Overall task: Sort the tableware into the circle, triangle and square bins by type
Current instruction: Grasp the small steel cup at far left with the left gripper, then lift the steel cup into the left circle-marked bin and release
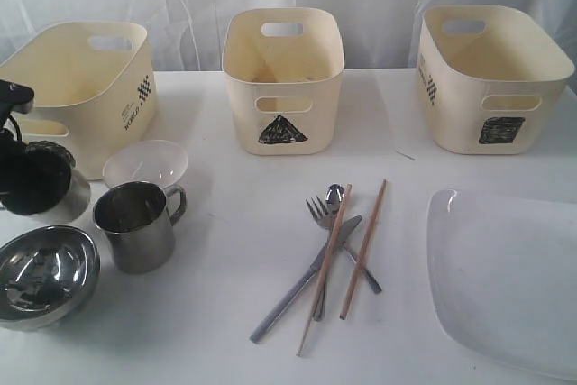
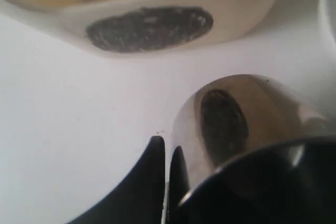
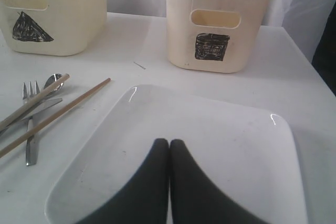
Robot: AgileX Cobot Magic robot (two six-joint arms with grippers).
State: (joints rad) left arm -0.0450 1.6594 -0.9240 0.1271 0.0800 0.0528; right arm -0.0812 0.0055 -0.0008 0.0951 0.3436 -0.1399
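My left gripper (image 2: 168, 148) is shut on a thin steel part of one steel mug (image 2: 247, 119), just in front of the circle bin (image 2: 149, 27). In the exterior view that gripper (image 1: 32, 178) covers this mug (image 1: 74, 200) at the far left. The second mug (image 1: 135, 223), small white bowl (image 1: 144, 164) and steel bowl (image 1: 45, 272) stand close by. Fork (image 1: 317, 214), spoon (image 1: 334, 194), knife (image 1: 297, 295) and chopsticks (image 1: 361, 250) lie mid-table. My right gripper (image 3: 169, 142) is shut and empty over the square plate (image 3: 236, 145).
Three bins line the back: the circle bin (image 1: 81, 78) at the left, the triangle bin (image 1: 282, 69) in the middle, the square bin (image 1: 491, 78) at the right. The plate (image 1: 509, 268) stops short of the table's right edge. A white curtain hangs behind.
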